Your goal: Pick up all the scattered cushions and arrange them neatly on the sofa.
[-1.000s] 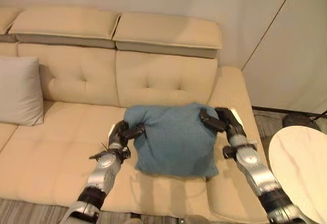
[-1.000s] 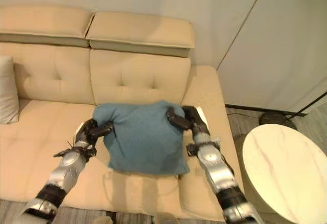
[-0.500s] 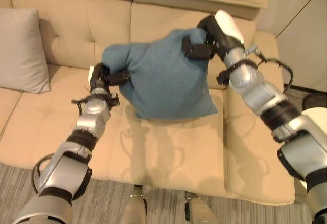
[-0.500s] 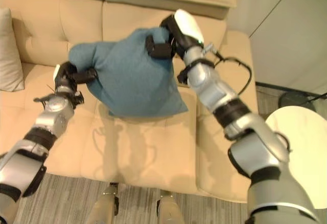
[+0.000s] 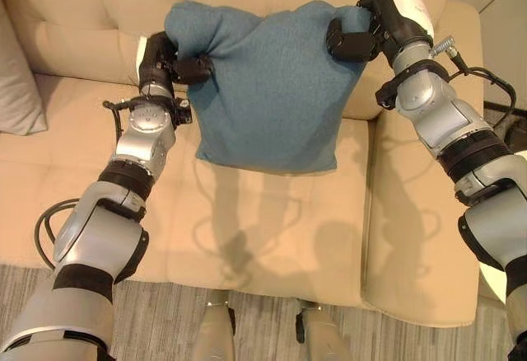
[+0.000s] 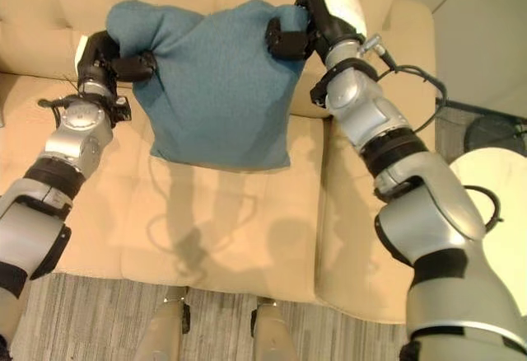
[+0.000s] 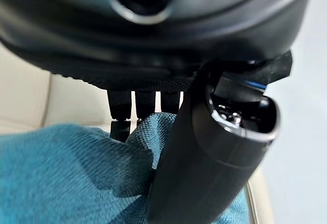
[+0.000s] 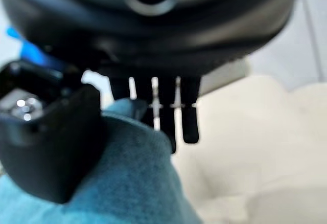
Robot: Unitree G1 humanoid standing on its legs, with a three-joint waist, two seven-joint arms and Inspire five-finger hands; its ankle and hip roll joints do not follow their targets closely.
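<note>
Both hands, left hand (image 5: 169, 60) and right hand (image 5: 370, 27), pinching the square teal fabric cushion (image 5: 268, 89) (top corners), have carried it farther over the beige tufted sofa (image 5: 272, 229), nearing placement.

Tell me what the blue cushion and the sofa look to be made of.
Blue cushion: soft woven fabric, matte; a coarse weave shows in the left wrist view, and it bunches where both hands pinch it. Sofa: smooth beige upholstery with tufted dimples, leather or faux leather perhaps; I cannot tell which.

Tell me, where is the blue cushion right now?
The blue cushion hangs in the middle of the head views, pinched at its top corners by the left hand and right hand, held up in front of the beige sofa backrest.
</note>
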